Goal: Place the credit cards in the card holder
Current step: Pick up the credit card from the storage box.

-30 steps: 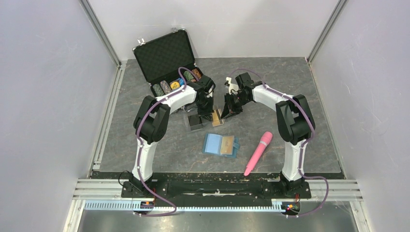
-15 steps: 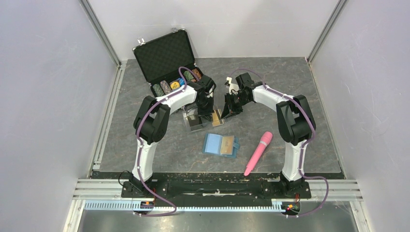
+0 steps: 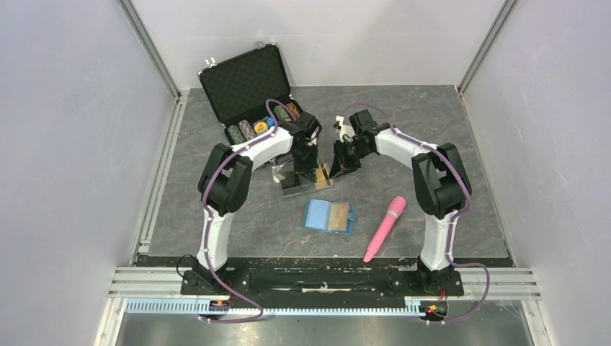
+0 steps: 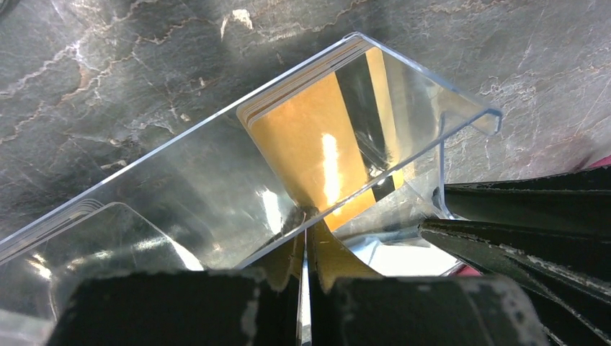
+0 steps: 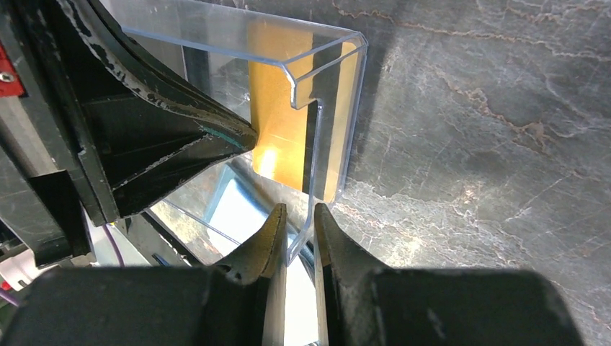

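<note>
Where the two arms meet at mid-table, the gold-orange plastic credit cards (image 4: 310, 144) sit as a thin stack inside a clear plastic box (image 4: 173, 194), on the far side of the card holder. In the left wrist view their long axis runs away from the camera, slanting up-left. A black magnetic stripe runs along the right long edge, and the near short end points at the left gripper (image 4: 306, 241). The face is glossy with a bright glare streak down the middle, and several card edges show stepped at the far corner.

Left gripper: fingers pressed nearly together, tips at the near left corner of the gold stack. Right gripper (image 5: 297, 220): fingers narrow, clamped on a thin clear wall of the box just beside the cards' striped edge, not touching the cards. The two grippers' tips are close together. Cannot tell whether the box rests flat on the grey marbled tabletop (image 3: 447, 137). From above, a dark patch shows in the box beside the gold one; cannot tell what it is.

The teal-blue folding card holder (image 3: 317, 214) lies open and flat nearer the arm bases, apart from the box. Its long axis runs roughly left-right, slightly skewed. It is lighter blue inside, with a gold card face on its right half. A pink rod-shaped object (image 3: 385, 227) lies diagonally to its right. A black foam-lined briefcase (image 3: 245, 83) stands open at far left, holding rows of round chips.
</note>
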Controlling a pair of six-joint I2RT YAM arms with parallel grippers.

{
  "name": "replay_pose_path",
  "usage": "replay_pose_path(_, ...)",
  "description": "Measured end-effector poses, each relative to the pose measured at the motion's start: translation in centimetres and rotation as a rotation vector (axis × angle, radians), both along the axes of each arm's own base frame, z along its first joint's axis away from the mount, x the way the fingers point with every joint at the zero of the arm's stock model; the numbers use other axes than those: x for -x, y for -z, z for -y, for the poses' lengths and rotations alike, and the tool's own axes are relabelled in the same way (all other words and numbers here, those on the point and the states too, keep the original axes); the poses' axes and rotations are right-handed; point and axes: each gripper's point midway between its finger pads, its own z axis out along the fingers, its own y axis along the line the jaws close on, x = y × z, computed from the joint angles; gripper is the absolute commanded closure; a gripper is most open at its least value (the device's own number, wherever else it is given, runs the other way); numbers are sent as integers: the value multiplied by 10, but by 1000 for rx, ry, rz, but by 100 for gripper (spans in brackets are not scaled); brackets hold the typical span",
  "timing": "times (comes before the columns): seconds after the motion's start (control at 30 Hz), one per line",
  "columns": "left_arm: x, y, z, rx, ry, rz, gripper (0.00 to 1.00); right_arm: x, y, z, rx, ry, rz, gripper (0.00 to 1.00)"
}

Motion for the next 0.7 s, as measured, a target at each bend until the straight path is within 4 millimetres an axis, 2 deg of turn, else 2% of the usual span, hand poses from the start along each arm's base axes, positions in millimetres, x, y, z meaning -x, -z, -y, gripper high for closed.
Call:
replay_pose_path(0.23, 4, 0, -2, -9, 0, -14, 94, 6, 0, -3, 16, -8, 8, 95)
replay_pose_path(0.37, 3, -7, -2, 1, 0, -2, 93, 6, 0, -2, 25, -5, 16, 95)
replay_pose_path(0.5, 3, -15, 1, 18, 4, 8, 89, 7, 0, -3, 27, -5, 20, 95)
replay_pose_path(0.7, 7, -16, 2, 29, 10, -10, 80, 7, -1, -4, 25, -8, 23, 95)
